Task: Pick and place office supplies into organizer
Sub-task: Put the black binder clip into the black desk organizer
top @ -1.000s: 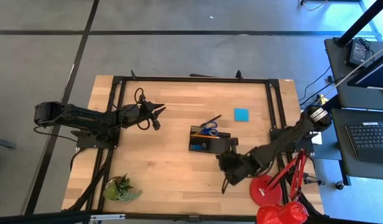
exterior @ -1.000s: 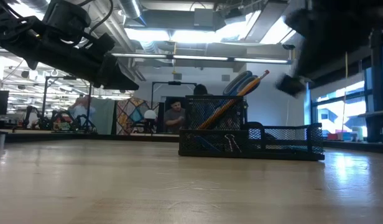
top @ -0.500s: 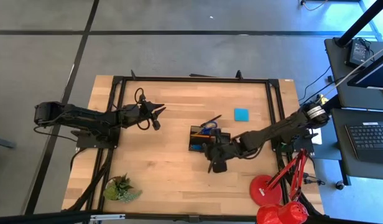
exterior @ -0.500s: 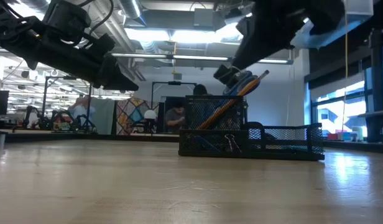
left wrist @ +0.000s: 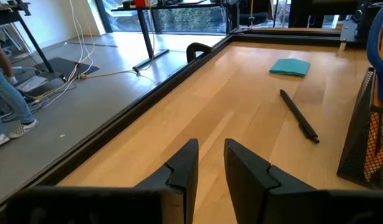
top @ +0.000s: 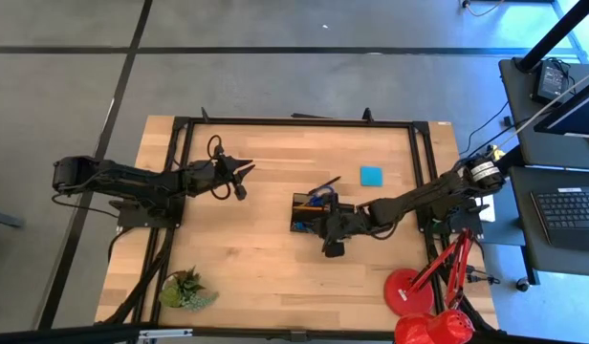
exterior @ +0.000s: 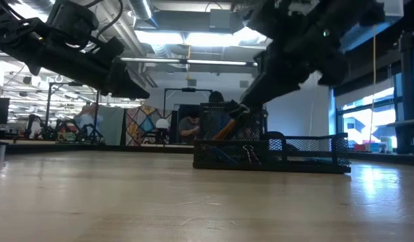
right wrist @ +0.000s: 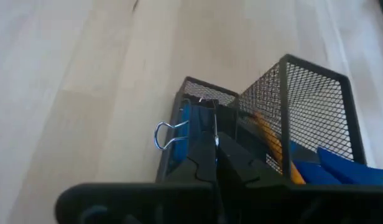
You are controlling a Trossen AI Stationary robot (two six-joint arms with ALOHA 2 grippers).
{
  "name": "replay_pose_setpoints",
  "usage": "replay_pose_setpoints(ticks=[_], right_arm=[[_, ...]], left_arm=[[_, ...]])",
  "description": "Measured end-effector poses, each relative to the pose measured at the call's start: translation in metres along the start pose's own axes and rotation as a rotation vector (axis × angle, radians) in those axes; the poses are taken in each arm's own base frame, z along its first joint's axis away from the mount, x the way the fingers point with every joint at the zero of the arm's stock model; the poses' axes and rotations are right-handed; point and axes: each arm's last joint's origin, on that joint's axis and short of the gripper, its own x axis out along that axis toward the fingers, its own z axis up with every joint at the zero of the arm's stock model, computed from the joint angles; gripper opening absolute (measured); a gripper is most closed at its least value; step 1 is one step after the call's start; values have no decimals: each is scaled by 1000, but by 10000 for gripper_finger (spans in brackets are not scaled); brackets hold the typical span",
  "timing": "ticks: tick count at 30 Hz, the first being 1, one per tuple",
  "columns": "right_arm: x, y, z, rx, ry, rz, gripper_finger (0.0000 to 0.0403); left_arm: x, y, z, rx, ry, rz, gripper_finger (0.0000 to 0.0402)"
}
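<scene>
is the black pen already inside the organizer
No, the black pen lies flat on the bare wooden table, apart from the organizer, between it and the blue note pad.

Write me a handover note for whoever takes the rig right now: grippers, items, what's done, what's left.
Right gripper: shut, over the mesh organizer beside a binder clip; whether it grips anything is unclear.
Left gripper: slightly open, empty, hovering over the table's left side.
Done: blue-handled scissors and orange pencil stand in the tall compartment.
Left: black pen and blue note pad lie on the table.
</scene>
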Motion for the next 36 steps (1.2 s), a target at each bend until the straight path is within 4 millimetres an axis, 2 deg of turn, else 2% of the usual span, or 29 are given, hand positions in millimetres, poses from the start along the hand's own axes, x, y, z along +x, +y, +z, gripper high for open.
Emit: replay_pose_setpoints(ticks=[9,17,22,36], right_arm=[[7,-5,-13,4,-43,-29,2],[6,-4,-12,24,-48,-20,2],[6,-4,-12,124,-49,-23,2],[3,4,-13,270,-45,-46,2]], left_arm=[[0,0,0,0,1,0,72],[0,0,0,1,3,0,72],[0,0,-1,3,8,0,72],[0,0,-1,3,8,0,72]])
